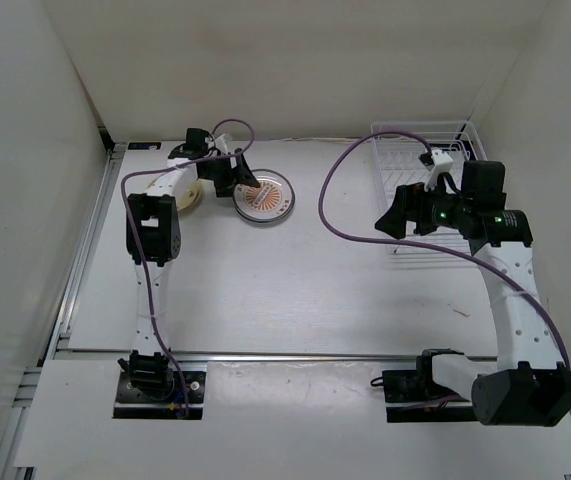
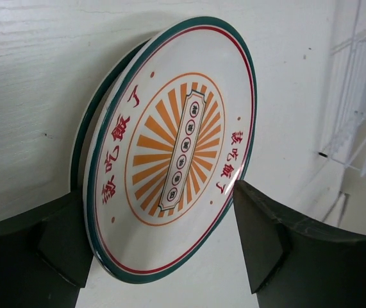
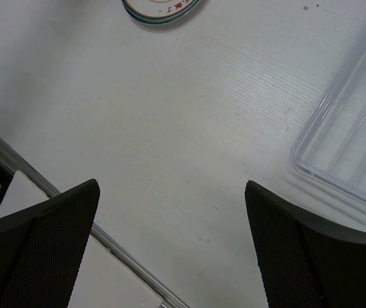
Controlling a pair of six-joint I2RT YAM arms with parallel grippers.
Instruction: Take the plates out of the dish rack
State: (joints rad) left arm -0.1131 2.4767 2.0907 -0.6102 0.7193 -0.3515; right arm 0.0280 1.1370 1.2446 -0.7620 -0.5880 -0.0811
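A plate with an orange sunburst and green rim (image 1: 263, 196) lies on the table at the back left, and its edge also shows in the right wrist view (image 3: 160, 9). In the left wrist view this plate (image 2: 176, 147) rests on a second dark-rimmed plate (image 2: 80, 144). My left gripper (image 1: 237, 178) (image 2: 159, 189) is open, its fingers standing either side of the plate's near edge. A cream plate (image 1: 187, 192) lies half hidden under the left arm. The white wire dish rack (image 1: 415, 150) (image 2: 356, 96) stands at the back right. My right gripper (image 1: 390, 222) (image 3: 173, 186) hangs open and empty beside the rack.
A clear tray (image 3: 340, 144) lies under the rack. Purple cables (image 1: 340, 215) loop over the middle of the table. White walls close in the sides and back. A metal rail (image 3: 74, 212) runs along the table's near edge.
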